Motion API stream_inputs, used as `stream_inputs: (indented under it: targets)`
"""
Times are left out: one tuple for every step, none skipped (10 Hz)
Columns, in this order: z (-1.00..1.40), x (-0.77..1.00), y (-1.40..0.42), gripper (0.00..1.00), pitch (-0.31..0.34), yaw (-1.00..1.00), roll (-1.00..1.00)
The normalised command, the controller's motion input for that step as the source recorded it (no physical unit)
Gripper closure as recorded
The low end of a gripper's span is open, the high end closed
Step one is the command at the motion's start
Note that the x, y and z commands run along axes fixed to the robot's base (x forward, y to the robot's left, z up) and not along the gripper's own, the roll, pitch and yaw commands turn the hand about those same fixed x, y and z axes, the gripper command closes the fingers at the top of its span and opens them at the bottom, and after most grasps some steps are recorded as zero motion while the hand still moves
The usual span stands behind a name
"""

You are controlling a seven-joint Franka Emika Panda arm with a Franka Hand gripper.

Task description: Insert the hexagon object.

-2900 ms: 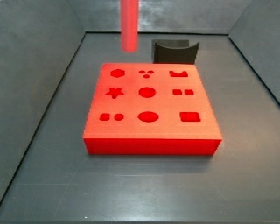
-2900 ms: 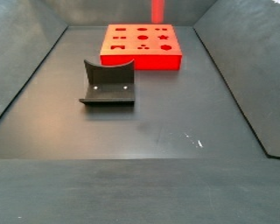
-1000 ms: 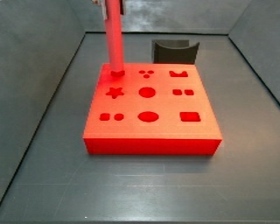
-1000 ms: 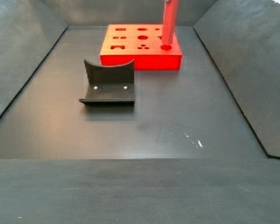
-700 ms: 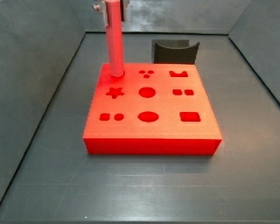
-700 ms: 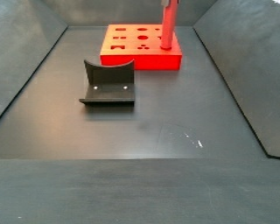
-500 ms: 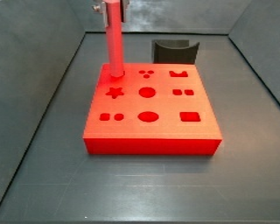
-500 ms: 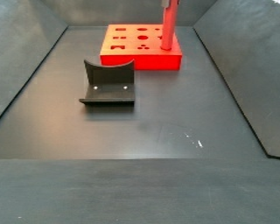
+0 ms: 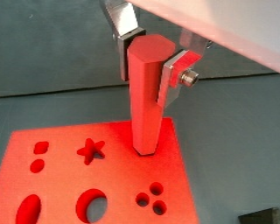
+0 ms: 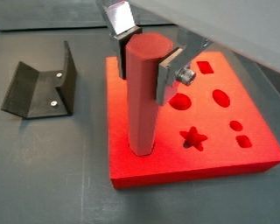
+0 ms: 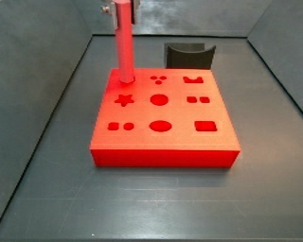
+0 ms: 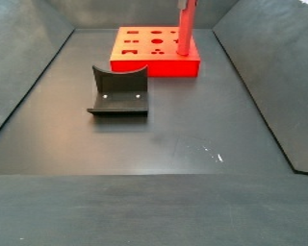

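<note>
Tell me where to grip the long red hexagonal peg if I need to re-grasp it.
Grip the long red hexagonal peg at its top end, from straight above, where the gripper holds it. It stands upright with its lower end at a corner hole of the flat red block; its flat faces suit the pads.

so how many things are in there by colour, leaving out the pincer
red: 2, the hexagon object standing upright at a corner hole of the red block, held at its top by the pincer
dark grey: 1, the fixture on the floor
total: 3
</note>
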Motion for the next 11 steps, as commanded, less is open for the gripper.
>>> stream_inputs:
  targets:
    - [-0.09, 0.08, 0.0, 1.0, 0.0, 0.0, 0.04]
    - [-0.1, 0.04, -0.07, 1.0, 0.0, 0.0, 0.06]
    - [-0.15, 0.07, -0.11, 1.0, 0.0, 0.0, 0.09]
    - [-0.21, 0.11, -0.13, 1.0, -0.043, 0.0, 0.17]
    - [-0.2, 0.1, -0.07, 1.0, -0.086, 0.03, 0.25]
    - [-0.28, 0.05, -0.06, 1.0, -0.123, 0.02, 0.25]
    - [-0.41, 0.02, -0.06, 1.0, -0.143, 0.0, 0.22]
    - [-0.48, 0.01, -0.06, 1.0, -0.106, 0.0, 0.28]
    - [-0.61, 0.05, -0.05, 1.0, -0.086, 0.0, 0.22]
    - [-0.69, 0.05, 0.0, 1.0, -0.014, 0.0, 0.06]
    - [-0.93, 0.02, 0.0, 1.0, 0.0, 0.0, 0.0]
